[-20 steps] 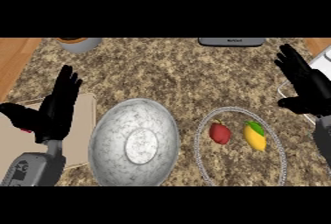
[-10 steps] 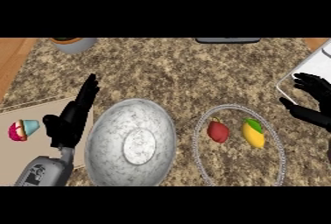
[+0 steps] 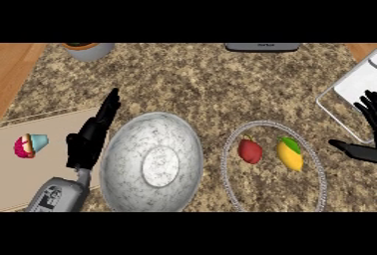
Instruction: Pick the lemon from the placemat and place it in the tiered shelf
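Note:
The yellow lemon (image 3: 289,154), green at one end, lies inside a round silver-rimmed mat (image 3: 234,185) on the speckled counter, beside a red fruit (image 3: 250,151). My right hand (image 3: 363,147) shows at the right edge, open with the thumb pointing left, a short way right of the lemon and touching nothing. A white wire-edged shelf (image 3: 352,90) sits at the far right, partly cut off and just above that hand. My left hand (image 3: 90,135) stands open, fingers up, against the left side of a large silver bowl (image 3: 151,162).
A beige board (image 3: 37,172) at the left carries a pink and teal cupcake (image 3: 29,146). A grey pot (image 3: 88,50) stands at the back left and a dark flat object (image 3: 263,47) at the back centre. Wooden floor borders the counter on the left.
My right hand has dropped lower and slid to the right edge, level with the lemon. The left hand has shifted right toward the bowl. The cupcake has come into view.

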